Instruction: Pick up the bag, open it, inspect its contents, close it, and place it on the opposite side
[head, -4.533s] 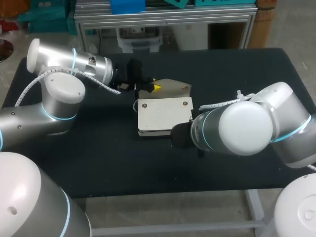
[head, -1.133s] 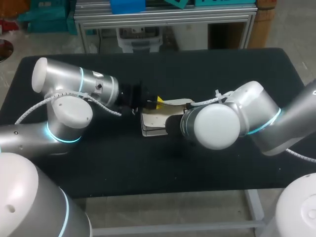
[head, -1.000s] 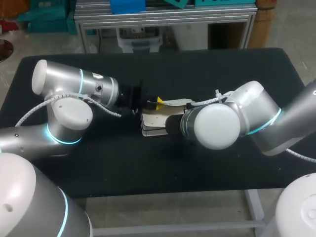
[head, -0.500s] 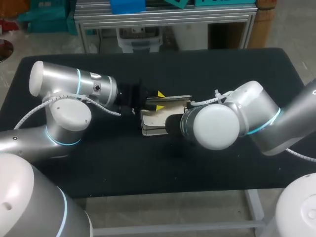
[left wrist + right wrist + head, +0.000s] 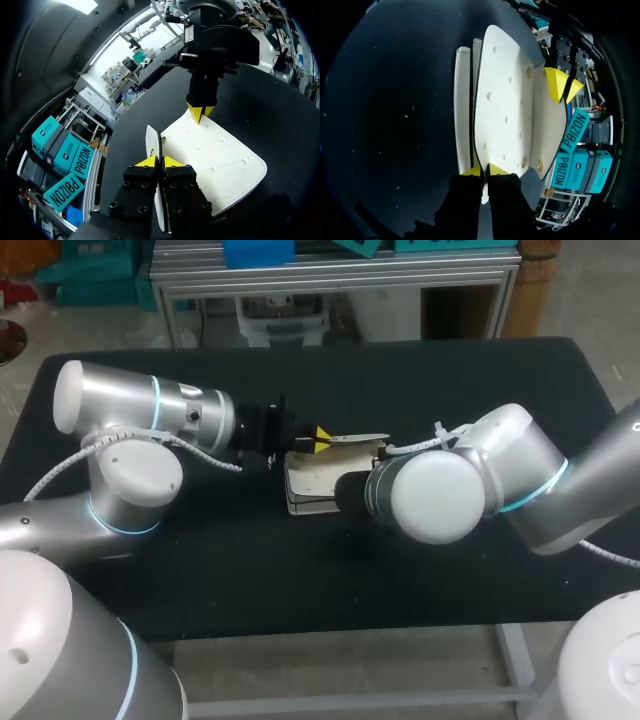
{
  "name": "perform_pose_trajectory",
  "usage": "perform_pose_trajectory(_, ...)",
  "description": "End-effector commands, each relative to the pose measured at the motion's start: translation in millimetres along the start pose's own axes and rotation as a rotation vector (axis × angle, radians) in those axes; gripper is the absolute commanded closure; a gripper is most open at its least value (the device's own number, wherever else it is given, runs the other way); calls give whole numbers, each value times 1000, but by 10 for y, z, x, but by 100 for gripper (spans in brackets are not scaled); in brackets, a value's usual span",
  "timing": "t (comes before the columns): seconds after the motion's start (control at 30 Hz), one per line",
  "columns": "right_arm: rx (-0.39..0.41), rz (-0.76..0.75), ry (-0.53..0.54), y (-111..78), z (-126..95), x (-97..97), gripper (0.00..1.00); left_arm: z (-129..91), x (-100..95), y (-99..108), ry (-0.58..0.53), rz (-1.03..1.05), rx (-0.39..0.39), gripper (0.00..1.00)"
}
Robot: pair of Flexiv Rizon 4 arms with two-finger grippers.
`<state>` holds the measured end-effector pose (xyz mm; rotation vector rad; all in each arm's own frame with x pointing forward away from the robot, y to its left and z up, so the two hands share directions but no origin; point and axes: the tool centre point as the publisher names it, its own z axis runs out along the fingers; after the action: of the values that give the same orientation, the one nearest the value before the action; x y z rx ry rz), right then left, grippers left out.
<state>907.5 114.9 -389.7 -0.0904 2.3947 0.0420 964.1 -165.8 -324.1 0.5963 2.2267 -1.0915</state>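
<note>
The white bag [image 5: 308,487] lies at the middle of the black table [image 5: 200,570], its flap [image 5: 357,439] lifted off the body. My left gripper [image 5: 320,436] is shut on the flap's edge. In the left wrist view the flap [image 5: 152,142] runs as a thin sheet between that gripper's [image 5: 158,161] closed tips, with the bag's studded body [image 5: 220,157] beside it. My right gripper [image 5: 484,170] is shut on the near edge of the bag's front panel [image 5: 502,100]; in the head view my right arm [image 5: 440,490] hides it. The two grippers face each other across the bag.
The black table has free room to both sides of the bag and along its front edge [image 5: 330,635]. My left arm's elbow [image 5: 135,475] stands over the table's left part, and my right arm covers much of the right part.
My left gripper opened around the flap's edge half a second ago and has shut on it. The flap now stands slightly higher. The right arm moved down and sideways earlier and has kept still since.
</note>
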Motion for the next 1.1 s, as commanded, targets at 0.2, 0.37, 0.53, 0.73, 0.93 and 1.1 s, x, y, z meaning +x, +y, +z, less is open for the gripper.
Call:
perform_pose_trajectory(0.2, -9, 0, -308, -19, 51, 49, 100, 34, 145, -46, 13, 78, -14, 100)
perform_pose_trajectory(0.37, -9, 0, -308, -19, 51, 49, 100, 59, 273, -42, 58, 119, -9, 100)
perform_pose_trajectory(0.53, -9, 0, -308, -19, 51, 49, 100, 109, 337, 43, 101, 108, -18, 100)
perform_pose_trajectory(0.73, -9, 0, -308, -19, 51, 49, 100, 134, 378, 76, 148, 116, -24, 100)
perform_pose_trajectory(0.93, -9, 0, -308, -19, 51, 49, 100, 138, 417, 136, 180, 121, -35, 100)
perform_pose_trajectory(1.1, -9, 0, -308, -19, 51, 49, 100, 115, 416, 145, 187, 123, -48, 100)
